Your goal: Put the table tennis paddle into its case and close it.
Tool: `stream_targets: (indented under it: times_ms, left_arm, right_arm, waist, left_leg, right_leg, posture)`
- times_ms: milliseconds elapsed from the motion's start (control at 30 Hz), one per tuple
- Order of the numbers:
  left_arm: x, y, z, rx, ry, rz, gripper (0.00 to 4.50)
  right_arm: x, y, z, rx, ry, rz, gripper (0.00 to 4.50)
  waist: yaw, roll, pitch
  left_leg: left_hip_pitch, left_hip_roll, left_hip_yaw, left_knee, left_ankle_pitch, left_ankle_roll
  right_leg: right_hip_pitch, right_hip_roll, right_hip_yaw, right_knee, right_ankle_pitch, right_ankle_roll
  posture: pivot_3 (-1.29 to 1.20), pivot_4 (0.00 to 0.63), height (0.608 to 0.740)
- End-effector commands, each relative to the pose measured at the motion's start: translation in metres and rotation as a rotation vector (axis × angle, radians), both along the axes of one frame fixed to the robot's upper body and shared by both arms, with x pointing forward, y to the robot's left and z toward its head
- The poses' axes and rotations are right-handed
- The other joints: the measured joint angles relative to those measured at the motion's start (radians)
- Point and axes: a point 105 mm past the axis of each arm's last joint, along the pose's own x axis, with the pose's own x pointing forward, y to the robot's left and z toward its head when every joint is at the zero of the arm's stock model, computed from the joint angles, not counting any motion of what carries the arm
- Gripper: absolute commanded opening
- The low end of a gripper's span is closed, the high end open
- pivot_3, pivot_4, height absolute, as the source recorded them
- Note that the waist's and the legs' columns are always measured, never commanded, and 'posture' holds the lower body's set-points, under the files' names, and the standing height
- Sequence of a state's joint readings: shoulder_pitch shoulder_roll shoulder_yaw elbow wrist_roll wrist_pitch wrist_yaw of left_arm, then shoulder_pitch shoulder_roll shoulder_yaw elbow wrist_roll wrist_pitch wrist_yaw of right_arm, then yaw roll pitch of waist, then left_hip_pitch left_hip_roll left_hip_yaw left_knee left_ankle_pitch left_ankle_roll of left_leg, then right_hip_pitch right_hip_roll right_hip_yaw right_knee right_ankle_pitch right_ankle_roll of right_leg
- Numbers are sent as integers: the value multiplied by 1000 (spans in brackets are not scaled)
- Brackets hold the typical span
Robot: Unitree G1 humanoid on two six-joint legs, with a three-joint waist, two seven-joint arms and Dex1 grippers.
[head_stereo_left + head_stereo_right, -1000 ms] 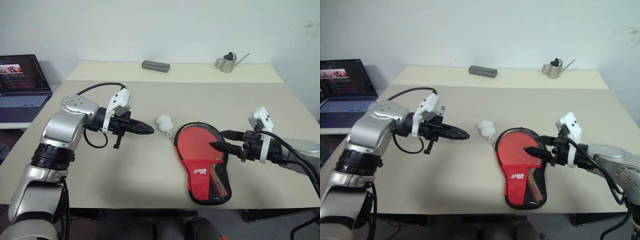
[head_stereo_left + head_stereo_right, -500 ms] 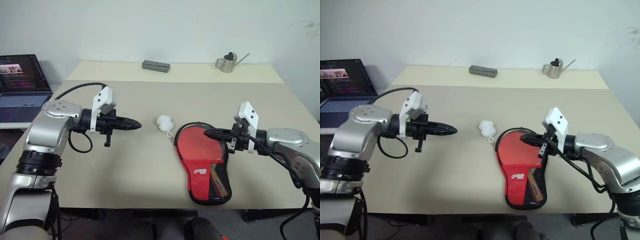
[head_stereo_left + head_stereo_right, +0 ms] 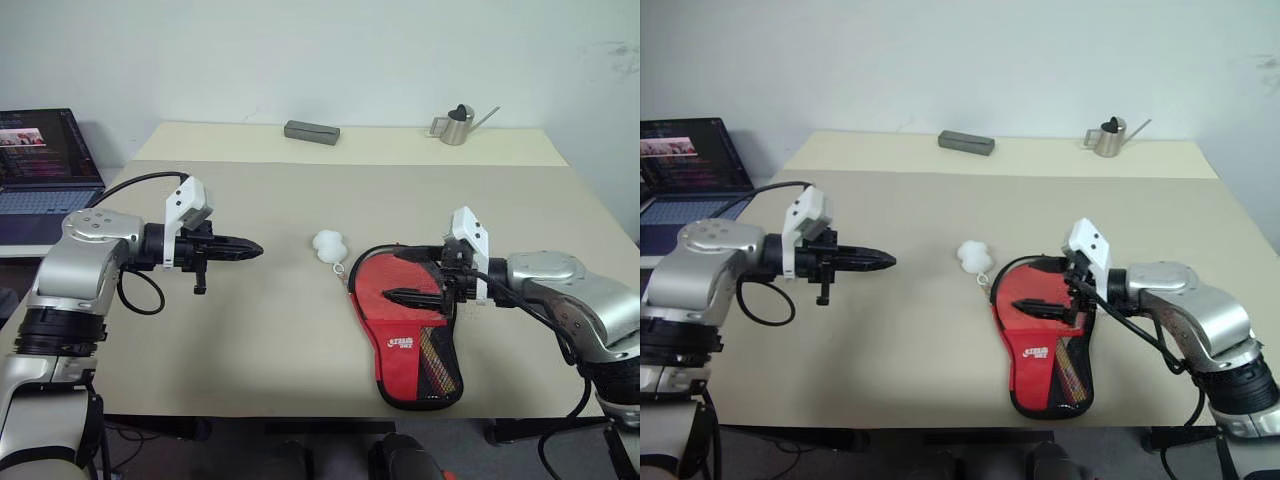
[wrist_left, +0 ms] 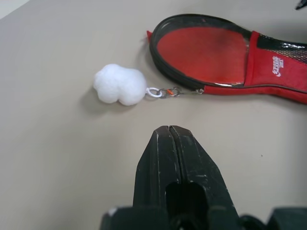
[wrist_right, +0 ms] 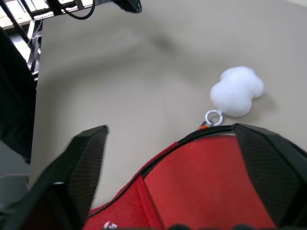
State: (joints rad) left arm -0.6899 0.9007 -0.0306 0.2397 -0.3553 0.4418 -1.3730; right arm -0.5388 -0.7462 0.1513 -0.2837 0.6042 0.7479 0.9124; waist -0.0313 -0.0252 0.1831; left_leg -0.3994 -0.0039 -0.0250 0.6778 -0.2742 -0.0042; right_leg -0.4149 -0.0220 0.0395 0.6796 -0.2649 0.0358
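The left gripper [image 3: 250,249], fingers pressed together and empty, is pulling back leftward across the table [image 3: 270,340], leaving the white pom-pom [image 3: 328,245] alone at mid-table. Just beside it, the case [image 3: 415,340] is lying flat near the front edge, the table tennis paddle [image 3: 395,285] showing red through its unzipped round end. The right gripper [image 3: 405,275], now spread wide, is shifting in over that opening; closing likely remains.

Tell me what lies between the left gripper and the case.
In the left eye view, bare table and the white pom-pom lie between the left gripper and the case.
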Motion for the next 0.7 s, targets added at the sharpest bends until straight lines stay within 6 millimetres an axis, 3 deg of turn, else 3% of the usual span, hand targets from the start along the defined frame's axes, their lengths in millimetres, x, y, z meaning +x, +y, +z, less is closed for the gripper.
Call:
stream_targets:
  times_ms: [33, 267, 500, 700]
  left_arm:
    - [1, 7, 12, 7, -61, 30, 0]
    - [8, 10, 12, -15, -88, 101, 0]
    - [10, 4, 7, -12, -78, 96, 0]
    - [14, -6, 3, -6, -71, 73, 0]
  right_arm:
    - [4, 5, 7, -17, -63, 47, 4462]
    - [25, 13, 1, -15, -112, 30, 4462]
    - [35, 20, -36, -51, -72, 20, 4462]
    - [39, 8, -75, -99, 36, -37, 4462]
  waist:
    - [0, 0, 0]
    - [-2, 0, 0]
    - [-1, 0, 0]
    - [0, 0, 0]
  left_leg:
    - [0, 0, 0, 0, 0, 0]
    - [0, 0, 0, 0, 0, 0]
    - [0, 0, 0, 0, 0, 0]
    - [0, 0, 0, 0, 0, 0]
  right_leg:
    - [0, 0, 0, 0, 0, 0]
    - [0, 0, 0, 1, 0, 0]
    - [-1, -1, 0, 1, 0, 0]
    - [-1, -1, 0, 1, 0, 0]
  posture:
    - [0, 150, 740]
    - [0, 150, 740]
    - [0, 150, 740]
    - [0, 150, 740]
